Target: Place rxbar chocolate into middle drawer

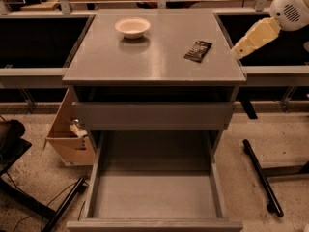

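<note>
The rxbar chocolate [198, 50] is a small black bar lying flat on the grey cabinet top [154, 57], near its right edge. My gripper [240, 48], pale yellow on a white arm, hangs at the cabinet's right edge, just right of the bar and apart from it. The middle drawer [154, 195] is pulled out wide below, its flat grey floor bare.
A white round bowl [132, 27] stands at the back left of the cabinet top. A closed grey drawer front [152, 114] sits above the open drawer. A cardboard box [65, 141] stands on the floor at left; a black bar [260, 175] lies at right.
</note>
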Motion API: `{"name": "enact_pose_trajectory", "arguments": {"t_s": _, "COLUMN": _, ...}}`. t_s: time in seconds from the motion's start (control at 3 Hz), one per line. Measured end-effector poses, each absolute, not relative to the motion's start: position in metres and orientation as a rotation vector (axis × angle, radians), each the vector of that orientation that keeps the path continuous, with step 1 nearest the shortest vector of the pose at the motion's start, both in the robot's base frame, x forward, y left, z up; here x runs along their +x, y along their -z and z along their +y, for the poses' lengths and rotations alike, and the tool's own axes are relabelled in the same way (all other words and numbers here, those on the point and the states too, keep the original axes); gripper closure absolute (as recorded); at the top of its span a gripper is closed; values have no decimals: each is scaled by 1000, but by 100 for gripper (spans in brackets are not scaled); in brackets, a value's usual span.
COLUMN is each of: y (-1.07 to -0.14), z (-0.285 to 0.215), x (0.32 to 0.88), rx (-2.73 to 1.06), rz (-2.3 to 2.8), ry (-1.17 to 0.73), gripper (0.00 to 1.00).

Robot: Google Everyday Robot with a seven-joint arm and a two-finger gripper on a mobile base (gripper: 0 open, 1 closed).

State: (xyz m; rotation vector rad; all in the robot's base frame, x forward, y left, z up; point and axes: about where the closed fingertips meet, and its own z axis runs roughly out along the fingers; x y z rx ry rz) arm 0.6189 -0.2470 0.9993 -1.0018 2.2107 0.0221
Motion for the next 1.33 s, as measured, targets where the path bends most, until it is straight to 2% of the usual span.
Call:
{"name": "enact_pose_trajectory", "arguments": {"t_s": 0.67, "y": -1018, "z": -241, "x": 724, "rx": -715, "rz": 2279, "ry": 17, "gripper": 0}}
{"name": "enact_pose_trajectory", "arguments": {"t_s": 1.0, "y": -989, "z": -238, "x": 764, "rx": -532, "rz": 2438, "ry": 77, "gripper": 0}}
{"name": "enact_pose_trajectory", "arguments": {"t_s": 1.33, "y": -951, "z": -236, "x": 790, "rx": -308, "rz": 2519, "ry": 1, "gripper": 0}}
